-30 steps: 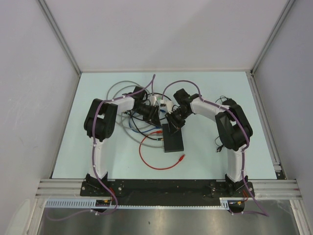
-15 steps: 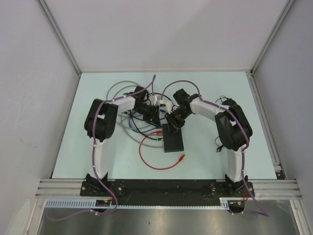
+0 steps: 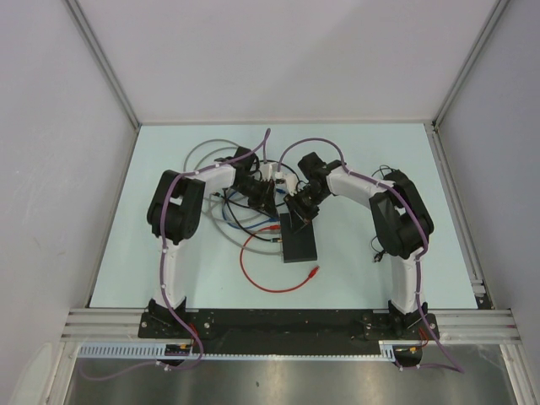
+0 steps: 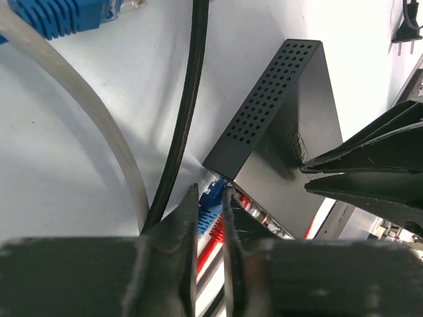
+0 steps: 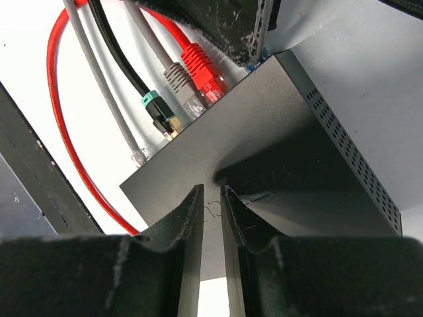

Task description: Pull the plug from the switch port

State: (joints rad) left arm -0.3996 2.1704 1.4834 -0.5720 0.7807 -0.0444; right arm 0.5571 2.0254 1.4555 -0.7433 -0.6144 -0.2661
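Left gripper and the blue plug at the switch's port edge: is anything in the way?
Nothing visible blocks it. The left gripper has its tips right at the blue plug, which shows in the gap between them. A black cable runs close beside one finger, and the red plug sits next to it at the switch.

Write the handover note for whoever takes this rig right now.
Left gripper: jaws nearly together at the blue plug on the switch port edge; grip unclear.
Right gripper: shut, tips on the switch's top.
Red plug, grey plug and black plug sit in the same edge.
Done: both arms placed. Left to do: pull the blue plug, which looks seated.
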